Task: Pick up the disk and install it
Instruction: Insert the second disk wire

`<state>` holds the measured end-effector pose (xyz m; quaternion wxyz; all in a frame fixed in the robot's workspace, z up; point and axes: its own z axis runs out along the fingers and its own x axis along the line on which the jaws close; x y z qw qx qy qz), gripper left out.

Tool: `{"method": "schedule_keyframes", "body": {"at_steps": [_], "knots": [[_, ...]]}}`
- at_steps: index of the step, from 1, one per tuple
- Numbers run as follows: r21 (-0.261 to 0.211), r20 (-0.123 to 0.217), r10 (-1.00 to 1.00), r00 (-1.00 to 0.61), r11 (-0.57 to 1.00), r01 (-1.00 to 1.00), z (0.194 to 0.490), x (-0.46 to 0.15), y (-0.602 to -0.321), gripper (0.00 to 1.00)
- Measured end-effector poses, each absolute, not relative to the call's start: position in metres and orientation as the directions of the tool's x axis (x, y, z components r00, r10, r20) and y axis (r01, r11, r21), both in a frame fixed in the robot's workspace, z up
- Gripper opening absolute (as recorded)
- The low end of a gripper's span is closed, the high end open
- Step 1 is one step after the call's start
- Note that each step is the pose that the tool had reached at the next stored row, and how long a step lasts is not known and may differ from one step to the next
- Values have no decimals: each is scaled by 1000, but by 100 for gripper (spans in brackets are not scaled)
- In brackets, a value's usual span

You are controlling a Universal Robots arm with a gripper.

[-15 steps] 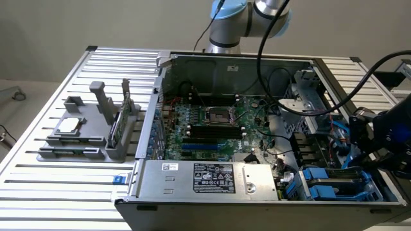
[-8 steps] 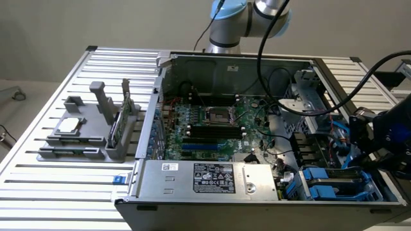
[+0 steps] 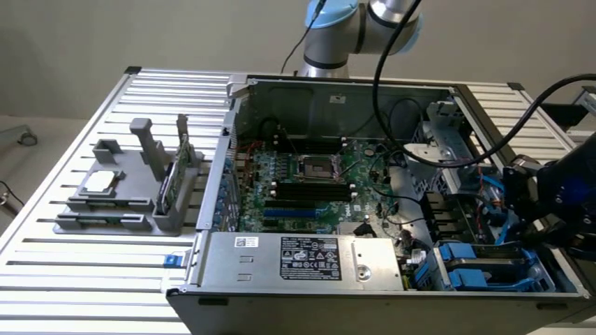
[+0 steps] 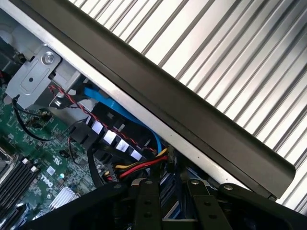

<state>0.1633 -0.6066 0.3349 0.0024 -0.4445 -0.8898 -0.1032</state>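
Observation:
My gripper (image 3: 538, 209) hangs low over the drive bay at the exterior view's right side of the open computer case (image 3: 326, 87). A blue-edged upright piece right beside it reads as the disk (image 3: 509, 206), mostly hidden by the dark gripper body. In the wrist view the two black fingers (image 4: 144, 206) stand close together, with a bit of the disk's blue frame (image 4: 169, 192) between them. My gripper (image 4: 170, 188) is shut on it, just inside the case's dark side wall (image 4: 192, 110).
Blue carriers (image 3: 489, 269) sit in the bay below the gripper. Cables, a blue ribbon (image 4: 124, 112) and the motherboard (image 3: 308, 174) crowd the case. A power supply (image 3: 308, 258) lies at the front. A grey fixture (image 3: 121, 202) on the slatted table holds a silver chip (image 3: 100, 183) and a green card (image 3: 172, 178).

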Motion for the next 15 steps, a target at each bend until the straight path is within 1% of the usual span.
{"method": "schedule_keyframes", "body": {"at_steps": [7, 15], "knots": [[163, 111, 791, -602, 583, 796, 338, 164, -602, 27], [161, 113, 791, -602, 583, 796, 338, 168, -602, 27]]}}
